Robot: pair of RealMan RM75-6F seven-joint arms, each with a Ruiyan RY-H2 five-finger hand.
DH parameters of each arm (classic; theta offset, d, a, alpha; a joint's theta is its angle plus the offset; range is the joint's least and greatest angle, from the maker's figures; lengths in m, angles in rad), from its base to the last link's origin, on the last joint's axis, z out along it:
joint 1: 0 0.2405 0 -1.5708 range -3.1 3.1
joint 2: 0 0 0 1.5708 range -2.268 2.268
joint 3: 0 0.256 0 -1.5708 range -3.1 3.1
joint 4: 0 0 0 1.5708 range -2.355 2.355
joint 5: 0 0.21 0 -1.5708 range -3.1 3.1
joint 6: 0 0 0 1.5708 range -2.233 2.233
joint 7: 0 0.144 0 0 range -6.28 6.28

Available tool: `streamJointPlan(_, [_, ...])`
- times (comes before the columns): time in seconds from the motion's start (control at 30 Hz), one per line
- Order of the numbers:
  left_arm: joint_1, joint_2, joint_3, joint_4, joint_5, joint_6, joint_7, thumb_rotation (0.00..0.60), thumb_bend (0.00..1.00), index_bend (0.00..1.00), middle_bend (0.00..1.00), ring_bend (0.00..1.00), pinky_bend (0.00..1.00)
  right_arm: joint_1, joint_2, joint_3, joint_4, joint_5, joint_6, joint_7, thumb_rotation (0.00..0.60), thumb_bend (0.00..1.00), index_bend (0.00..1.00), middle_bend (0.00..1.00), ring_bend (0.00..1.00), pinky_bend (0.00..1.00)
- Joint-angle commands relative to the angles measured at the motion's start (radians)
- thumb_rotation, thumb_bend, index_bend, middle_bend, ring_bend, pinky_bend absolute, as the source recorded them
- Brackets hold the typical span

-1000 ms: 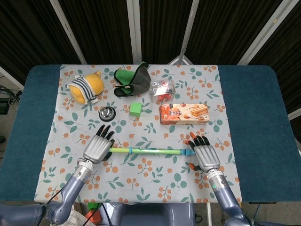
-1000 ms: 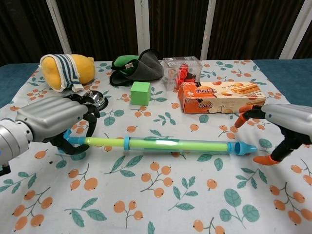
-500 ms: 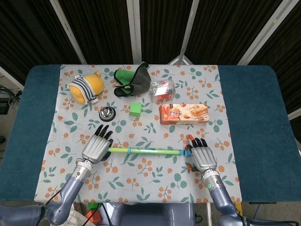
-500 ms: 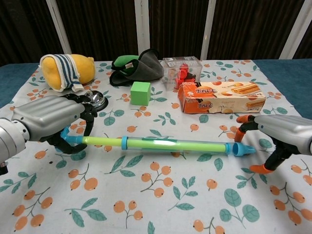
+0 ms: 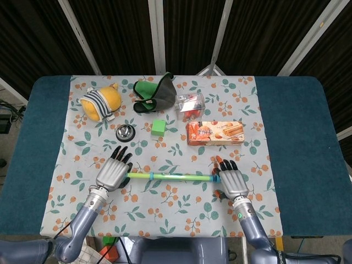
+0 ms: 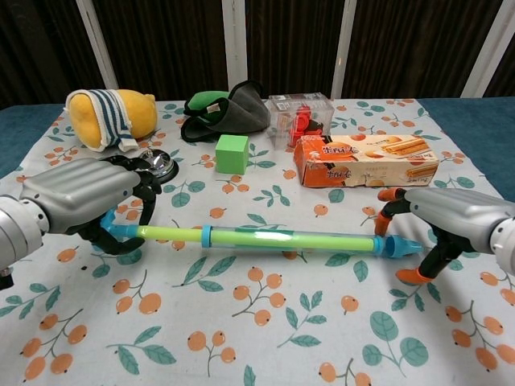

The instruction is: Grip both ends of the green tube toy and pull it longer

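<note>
No legible text; print on the biscuit box (image 6: 366,160) too blurred.

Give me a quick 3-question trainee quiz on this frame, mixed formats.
1. True or false: the left hand has its fingers curled around one end of the green tube toy.
2. Which object sits directly behind the tube's middle: A) green cube B) yellow plush C) metal bell?
3. Fill in: the right hand is at the tube's blue ____ end, fingers apart.

Key: 1 true; 2 A; 3 pointed.
</note>
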Motion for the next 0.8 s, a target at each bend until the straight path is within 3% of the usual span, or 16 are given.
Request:
streamJointPlan(0.03, [0.0, 0.0, -0.001, -0.002, 0.001, 0.0, -0.002, 0.6, 0.54, 0.6, 0.17, 0.0, 0.0, 0.007, -0.009, 0.004, 0.008, 0.007, 0.002, -0.002, 0.6, 0.31, 0.4, 0.07, 0.0, 0.0])
streamJointPlan(0.5, [0.006, 0.011, -0.006, -0.005, -0.004, -0.002, -0.011, 0.6, 0.54, 0.6, 0.17, 0.0, 0.0, 0.02, -0.045, 0.003, 0.062, 0.019, 0.019, 0.006, 0.6, 0.31, 0.48, 0.13, 0.0, 0.0])
streamJointPlan(0.8, [0.007, 0.013, -0.005, -0.01, 0.001, -0.004, -0.016, 0.6, 0.54, 0.6, 0.17, 0.0, 0.0, 0.023, -0.054, 0.002, 0.081, 0.015, 0.031, 0.008, 0.6, 0.31, 0.61, 0.2, 0.0, 0.0])
